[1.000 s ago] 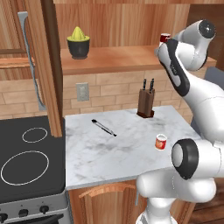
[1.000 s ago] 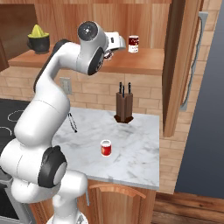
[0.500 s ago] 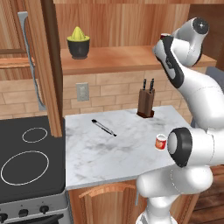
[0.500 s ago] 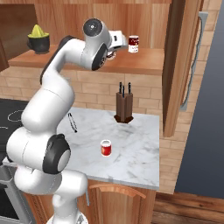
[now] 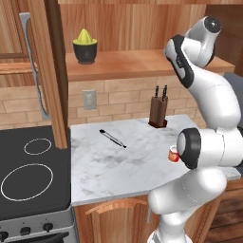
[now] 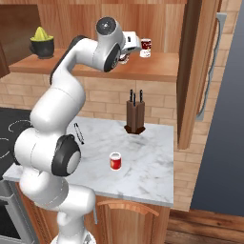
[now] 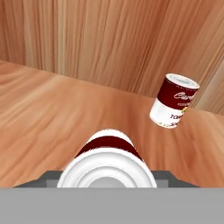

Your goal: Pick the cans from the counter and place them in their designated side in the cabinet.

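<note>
1. The pincer (image 6: 127, 51) was up at the cabinet (image 7: 43, 109), clamped on the dark red can (image 7: 107, 153). Its fingertips were hidden behind the tin, so I judged the grip by how the can sat hard against the hand.
2. The labelled can (image 7: 174, 101) stood on the shelf board just ahead of the pincer and off to one side. A careless push forward could have clipped it and toppled it.
3. I couldn't tell whether the held can's base was touching the board. Letting go too high would have dropped it, and it might have rolled off the shelf edge.
4. Far below the pincer, the orange-red can (image 6: 115, 161) waited on the counter (image 6: 147, 162).
5. The knife block (image 6: 135, 116) stood almost under the pincer, so a straight descent risked a knock.
6. Setting the tin on the wrong side would have spoiled the sorting.
</note>
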Available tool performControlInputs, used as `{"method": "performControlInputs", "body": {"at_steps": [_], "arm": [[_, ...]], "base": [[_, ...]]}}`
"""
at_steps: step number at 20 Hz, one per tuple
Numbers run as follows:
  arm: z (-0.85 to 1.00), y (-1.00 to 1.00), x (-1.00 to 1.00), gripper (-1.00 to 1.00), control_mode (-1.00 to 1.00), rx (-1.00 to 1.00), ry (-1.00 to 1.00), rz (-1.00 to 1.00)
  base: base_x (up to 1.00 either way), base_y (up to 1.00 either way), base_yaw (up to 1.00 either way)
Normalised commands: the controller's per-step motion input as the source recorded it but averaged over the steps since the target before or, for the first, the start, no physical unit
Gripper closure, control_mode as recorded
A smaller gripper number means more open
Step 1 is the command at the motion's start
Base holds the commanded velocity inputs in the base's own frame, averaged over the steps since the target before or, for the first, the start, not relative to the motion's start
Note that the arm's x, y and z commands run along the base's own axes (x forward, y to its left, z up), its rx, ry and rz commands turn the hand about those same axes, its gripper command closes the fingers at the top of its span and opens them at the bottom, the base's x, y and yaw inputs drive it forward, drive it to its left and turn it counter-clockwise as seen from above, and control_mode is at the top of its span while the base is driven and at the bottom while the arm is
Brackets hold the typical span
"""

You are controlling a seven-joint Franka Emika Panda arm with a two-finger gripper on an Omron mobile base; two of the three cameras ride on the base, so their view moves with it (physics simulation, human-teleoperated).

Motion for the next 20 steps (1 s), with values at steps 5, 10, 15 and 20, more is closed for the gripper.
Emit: {"method": "performControlInputs", "body": {"at_steps": [5, 10, 15, 20], "arm": [[-0.05, -0.05, 0.30, 1.00, -1.00, 0.00, 0.02, 0.00], [-0.10, -0.05, 0.29, 1.00, -1.00, 0.00, 0.03, 0.00], [-0.15, -0.04, 0.23, 1.00, -1.00, 0.00, 0.03, 0.00], [-0.17, -0.01, 0.19, 1.00, -1.00, 0.00, 0.01, 0.00]], "base": [[0.00, 0.00, 0.00], [0.00, 0.00, 0.00], [0.00, 0.00, 0.00], [0.00, 0.00, 0.00]]}}
